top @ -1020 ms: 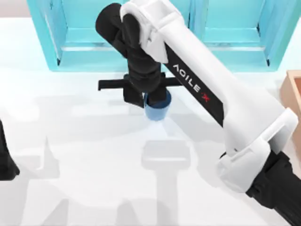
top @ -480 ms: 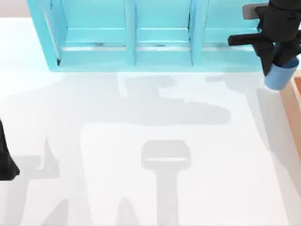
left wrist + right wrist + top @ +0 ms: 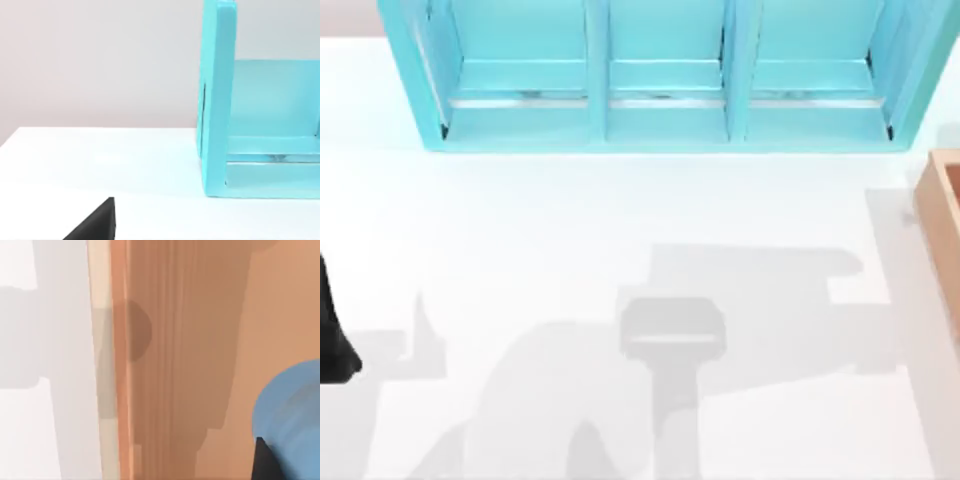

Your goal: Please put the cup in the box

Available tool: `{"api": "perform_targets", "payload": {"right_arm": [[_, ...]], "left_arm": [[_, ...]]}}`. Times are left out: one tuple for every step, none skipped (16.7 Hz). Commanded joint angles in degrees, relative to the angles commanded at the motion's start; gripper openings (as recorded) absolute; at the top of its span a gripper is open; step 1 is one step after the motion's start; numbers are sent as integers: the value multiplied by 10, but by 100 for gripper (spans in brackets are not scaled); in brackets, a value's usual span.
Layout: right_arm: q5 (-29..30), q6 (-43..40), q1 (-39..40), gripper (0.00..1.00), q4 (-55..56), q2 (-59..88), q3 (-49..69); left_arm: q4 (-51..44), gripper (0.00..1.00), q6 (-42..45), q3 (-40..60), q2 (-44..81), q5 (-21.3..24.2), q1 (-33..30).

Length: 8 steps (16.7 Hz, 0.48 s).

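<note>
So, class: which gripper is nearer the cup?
Right. Its wrist view has the cup close up over the box; the left gripper sits at the table's far left edge.

A wide white counter (image 3: 570, 230) fills most of the frame. Along the top stands a cyan shelf unit (image 3: 660, 75) with three open compartments side by side. At the right edge, the tan wall of the box (image 3: 942, 215) pokes into view. A black piece of the left arm (image 3: 332, 340) sits at the lower left edge. Grey shadows lie across the lower half.
</note>
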Motion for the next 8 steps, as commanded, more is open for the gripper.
{"api": "perform_targets", "payload": {"right_arm": [[-3, -16, -18, 0, 18, -28, -29], [-6, -29, -33, 0, 34, -51, -52], [-8, -41, -46, 0, 47, -68, -70], [-9, -50, -55, 0, 57, -80, -81], [-10, -54, -60, 0, 62, -86, -88], [-10, -55, -60, 0, 63, -87, -89], [-10, -55, -60, 0, 63, -87, -89], [-10, -55, -60, 0, 63, -87, -89]], "left_arm": [[0, 100, 0, 0, 0, 0, 0], [0, 100, 0, 0, 0, 0, 0], [0, 100, 0, 0, 0, 0, 0], [0, 100, 0, 0, 0, 0, 0], [0, 100, 0, 0, 0, 0, 0], [0, 100, 0, 0, 0, 0, 0], [0, 100, 0, 0, 0, 0, 0], [0, 100, 0, 0, 0, 0, 0]]}}
